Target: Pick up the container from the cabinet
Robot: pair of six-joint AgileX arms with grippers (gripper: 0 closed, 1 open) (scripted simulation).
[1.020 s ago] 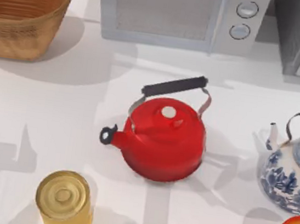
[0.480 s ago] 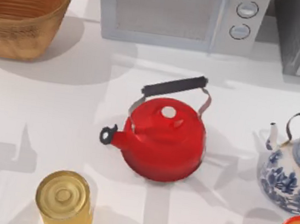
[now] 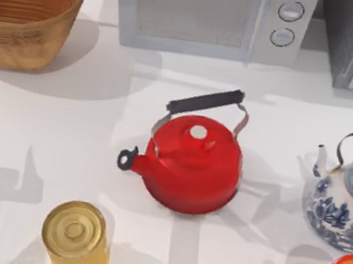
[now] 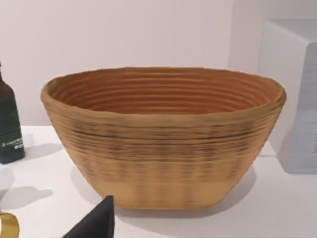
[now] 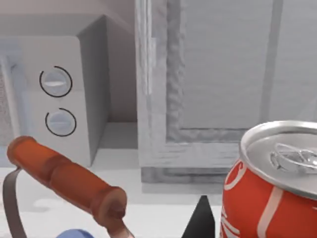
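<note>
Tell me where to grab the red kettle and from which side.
Judging by its pose, take the red kettle by its black handle grip, coming straight down from above. The kettle stands upright mid-table and the handle arches up over the lid, so the bar is the highest part. It runs roughly left to right, tilted slightly, so the hand's fingers should close across it, one on the microwave side and one on the near side.

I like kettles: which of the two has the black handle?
The plain red kettle at the table's middle; the blue-and-white patterned kettle at the right edge has a reddish-brown grip.

Overhead camera, low wrist cameras, microwave (image 3: 208, 16) shared
</note>
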